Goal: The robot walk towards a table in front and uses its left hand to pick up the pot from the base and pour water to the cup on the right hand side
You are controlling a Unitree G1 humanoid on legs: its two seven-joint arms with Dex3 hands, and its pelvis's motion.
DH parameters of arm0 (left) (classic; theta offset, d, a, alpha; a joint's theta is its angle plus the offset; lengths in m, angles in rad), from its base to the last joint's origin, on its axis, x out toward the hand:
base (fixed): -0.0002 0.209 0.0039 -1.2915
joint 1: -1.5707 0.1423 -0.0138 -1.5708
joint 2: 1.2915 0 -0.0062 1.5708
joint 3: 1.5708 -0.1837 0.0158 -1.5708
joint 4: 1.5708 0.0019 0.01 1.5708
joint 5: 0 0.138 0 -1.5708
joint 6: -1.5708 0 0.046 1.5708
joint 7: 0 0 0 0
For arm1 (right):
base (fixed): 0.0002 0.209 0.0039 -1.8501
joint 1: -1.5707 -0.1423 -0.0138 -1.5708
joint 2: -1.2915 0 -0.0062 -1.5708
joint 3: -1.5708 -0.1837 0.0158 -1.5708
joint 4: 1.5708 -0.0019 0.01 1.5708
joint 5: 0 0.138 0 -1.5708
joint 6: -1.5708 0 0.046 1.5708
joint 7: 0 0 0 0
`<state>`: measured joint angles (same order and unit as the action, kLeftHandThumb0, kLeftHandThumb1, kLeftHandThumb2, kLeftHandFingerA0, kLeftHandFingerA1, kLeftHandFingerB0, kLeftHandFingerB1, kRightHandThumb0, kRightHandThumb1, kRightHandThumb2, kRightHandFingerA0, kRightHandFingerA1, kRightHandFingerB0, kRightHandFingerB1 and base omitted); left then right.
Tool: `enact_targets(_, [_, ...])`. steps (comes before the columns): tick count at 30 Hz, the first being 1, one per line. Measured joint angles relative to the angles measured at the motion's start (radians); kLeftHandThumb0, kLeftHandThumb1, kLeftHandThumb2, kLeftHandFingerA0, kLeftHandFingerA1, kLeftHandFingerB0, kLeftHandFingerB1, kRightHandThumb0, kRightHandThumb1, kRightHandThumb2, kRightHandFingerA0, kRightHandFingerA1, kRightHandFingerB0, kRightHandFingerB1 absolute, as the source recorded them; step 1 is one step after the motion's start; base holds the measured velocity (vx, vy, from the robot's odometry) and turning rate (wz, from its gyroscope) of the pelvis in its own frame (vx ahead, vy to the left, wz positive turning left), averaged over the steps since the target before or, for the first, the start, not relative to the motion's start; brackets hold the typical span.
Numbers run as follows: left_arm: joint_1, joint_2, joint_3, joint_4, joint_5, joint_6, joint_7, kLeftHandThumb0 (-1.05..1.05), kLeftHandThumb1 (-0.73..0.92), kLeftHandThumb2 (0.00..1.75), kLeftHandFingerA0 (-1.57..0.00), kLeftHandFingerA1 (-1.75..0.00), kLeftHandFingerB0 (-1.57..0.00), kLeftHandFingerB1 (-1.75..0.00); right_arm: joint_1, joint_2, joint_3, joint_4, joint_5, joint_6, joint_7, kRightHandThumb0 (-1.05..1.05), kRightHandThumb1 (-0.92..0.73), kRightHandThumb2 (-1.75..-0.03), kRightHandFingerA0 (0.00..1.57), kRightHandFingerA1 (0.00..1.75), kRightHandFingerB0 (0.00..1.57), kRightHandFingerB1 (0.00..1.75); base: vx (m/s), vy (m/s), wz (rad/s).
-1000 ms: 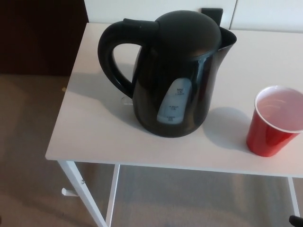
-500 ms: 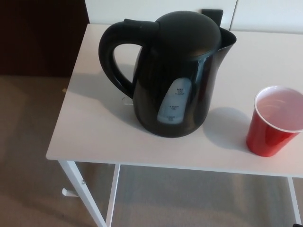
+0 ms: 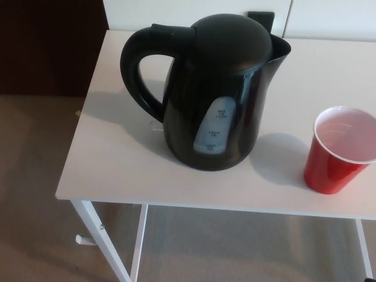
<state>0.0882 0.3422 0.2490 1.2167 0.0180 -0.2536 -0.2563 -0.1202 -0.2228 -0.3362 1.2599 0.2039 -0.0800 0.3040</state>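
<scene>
Standing upright on a white table: a black electric pot, lid closed, looped handle turning toward the table's left edge, spout pointing right, pale water-level window facing the camera. Sitting well apart to its right, near the front right of the tabletop: a red cup with a white interior, upright, partly cropped by the picture's edge. Showing beneath and to the left: beige carpet and the table's white legs. Appearing nowhere in the head view: either robot hand, leaving the state of the fingers, and the pot's position relative to them, impossible to tell.
</scene>
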Motion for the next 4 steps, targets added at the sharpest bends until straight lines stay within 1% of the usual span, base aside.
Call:
enact_targets(1, [0.0, 0.0, -0.003, 0.0, 0.0, -0.002, 0.001, -0.7, 0.68, 0.97, -0.02, -0.26, -0.01, -0.23, 0.0, 0.0, -0.001, 0.0, 0.0, 0.0, 0.0, -0.11, -0.55, -0.55, 0.58, 0.55, 0.4, 0.41, 0.0, 0.0, 0.0])
enact_targets(4, [-0.002, 0.0, -0.01, 0.005, 0.0, -0.006, -0.001, -0.71, 0.67, 0.95, -0.04, -0.27, -0.03, -0.22, 0.0, 0.0, -0.001, 0.0, 0.0, 0.0, 0.0, -0.1, -0.55, -0.55, 0.58, 0.55, 0.4, 0.41, 0.0, 0.0, 0.0])
